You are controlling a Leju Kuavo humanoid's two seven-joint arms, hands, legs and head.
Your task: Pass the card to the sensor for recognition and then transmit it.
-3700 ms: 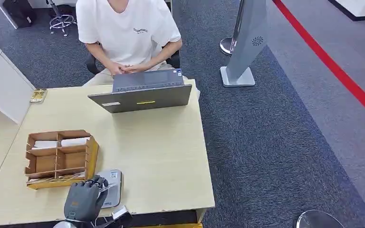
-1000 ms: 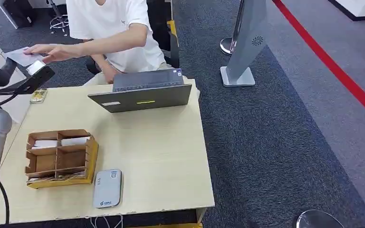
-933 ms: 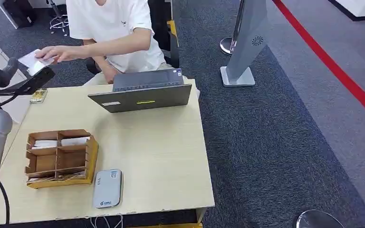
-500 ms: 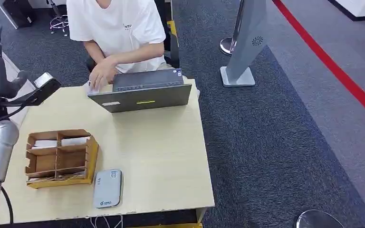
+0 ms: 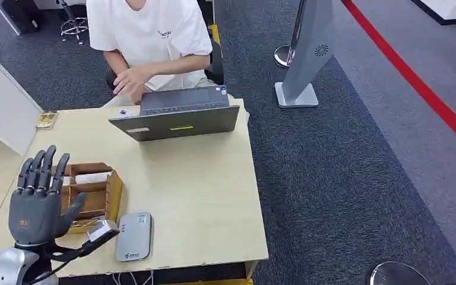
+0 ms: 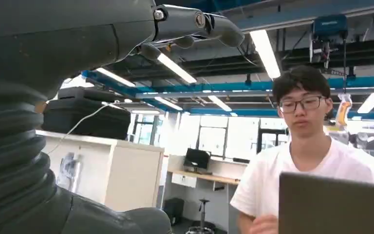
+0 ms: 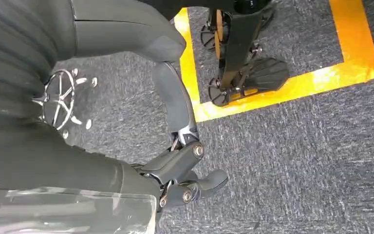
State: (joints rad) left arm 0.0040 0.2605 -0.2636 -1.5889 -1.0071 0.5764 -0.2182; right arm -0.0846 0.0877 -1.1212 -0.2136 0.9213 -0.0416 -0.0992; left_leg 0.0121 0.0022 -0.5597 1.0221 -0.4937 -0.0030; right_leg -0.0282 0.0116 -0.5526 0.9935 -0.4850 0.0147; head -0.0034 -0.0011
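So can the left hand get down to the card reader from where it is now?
Probably yes. The left hand is open, holding nothing, raised above the cardboard organizer, and the card reader lies flat just beside it near the table edge, with nothing on top.

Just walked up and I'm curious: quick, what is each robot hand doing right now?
Left hand: open, fingers spread, holding nothing, raised above the table.
Right hand: fingers curled in, holding nothing, hanging above the carpet.

surface (image 5: 202,190): pale wood; sensor (image 5: 134,236): light grey | organiser box (image 5: 98,193): brown with yellow edge; laptop (image 5: 178,119): dark grey, yellow strip | left robot hand (image 5: 38,205): dark grey; carpet (image 5: 344,178): blue-grey; barrier belt: red
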